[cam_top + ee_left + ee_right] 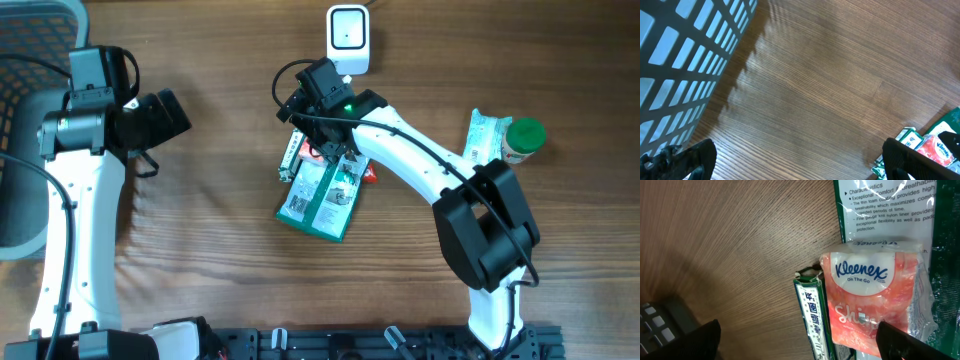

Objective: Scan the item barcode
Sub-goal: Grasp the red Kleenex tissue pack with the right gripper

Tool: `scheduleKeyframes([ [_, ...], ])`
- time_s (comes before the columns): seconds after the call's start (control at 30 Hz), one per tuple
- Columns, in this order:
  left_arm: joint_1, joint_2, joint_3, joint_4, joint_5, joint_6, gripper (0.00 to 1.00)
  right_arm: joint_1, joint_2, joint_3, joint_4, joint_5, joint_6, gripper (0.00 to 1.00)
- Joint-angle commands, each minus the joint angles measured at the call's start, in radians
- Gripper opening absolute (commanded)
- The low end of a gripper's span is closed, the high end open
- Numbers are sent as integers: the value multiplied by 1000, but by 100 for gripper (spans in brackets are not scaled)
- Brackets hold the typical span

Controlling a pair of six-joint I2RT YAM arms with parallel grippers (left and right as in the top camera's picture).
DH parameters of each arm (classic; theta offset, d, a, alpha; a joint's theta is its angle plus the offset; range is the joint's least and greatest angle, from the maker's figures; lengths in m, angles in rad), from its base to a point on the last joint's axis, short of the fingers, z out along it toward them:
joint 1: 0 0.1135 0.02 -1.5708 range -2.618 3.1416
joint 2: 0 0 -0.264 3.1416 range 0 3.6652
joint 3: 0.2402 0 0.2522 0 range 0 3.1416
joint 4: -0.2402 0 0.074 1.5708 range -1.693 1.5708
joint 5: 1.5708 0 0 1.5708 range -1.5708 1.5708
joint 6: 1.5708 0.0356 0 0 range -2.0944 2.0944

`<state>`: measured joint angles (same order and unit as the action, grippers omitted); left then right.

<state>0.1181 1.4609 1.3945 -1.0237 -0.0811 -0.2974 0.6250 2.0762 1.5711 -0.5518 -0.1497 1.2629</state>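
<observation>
Four items lie piled mid-table: a large green and white package, a red Kleenex tissue pack on top of it, a narrow green box beside the pack, and a red packet at the package's right edge. My right gripper hovers open just above them, one finger over bare wood and the other over the tissue pack, gripping nothing. In the overhead view the right gripper covers only the far part of the pile. A white scanner stands at the far edge. Over bare wood at the left, my left gripper is open and empty.
A grey mesh basket sits at the far left by the left arm. A green-lidded jar and a pale green packet lie at the right. The mesh basket with pale holes shows left of the pile.
</observation>
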Motion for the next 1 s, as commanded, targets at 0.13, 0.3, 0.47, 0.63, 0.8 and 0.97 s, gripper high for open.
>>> scheduleKeyframes([
  [0.13,4,6,13,3,5,-2,100,-2,2,-3,31,-2,-3,100],
  [0.3,4,6,13,3,5,-2,100,-2,2,-3,45,-2,-3,100],
  [0.47,4,6,13,3,5,-2,100,-2,2,-3,45,-2,-3,100],
  [0.63,4,6,13,3,5,-2,100,-2,2,-3,70,2,-5,98],
  [0.8,4,6,13,3,5,-2,100,-12,-12,11,24,5,-308,30],
  [0.97,4,6,13,3,5,-2,100,-88,-65,119,-232,22,-441,42],
])
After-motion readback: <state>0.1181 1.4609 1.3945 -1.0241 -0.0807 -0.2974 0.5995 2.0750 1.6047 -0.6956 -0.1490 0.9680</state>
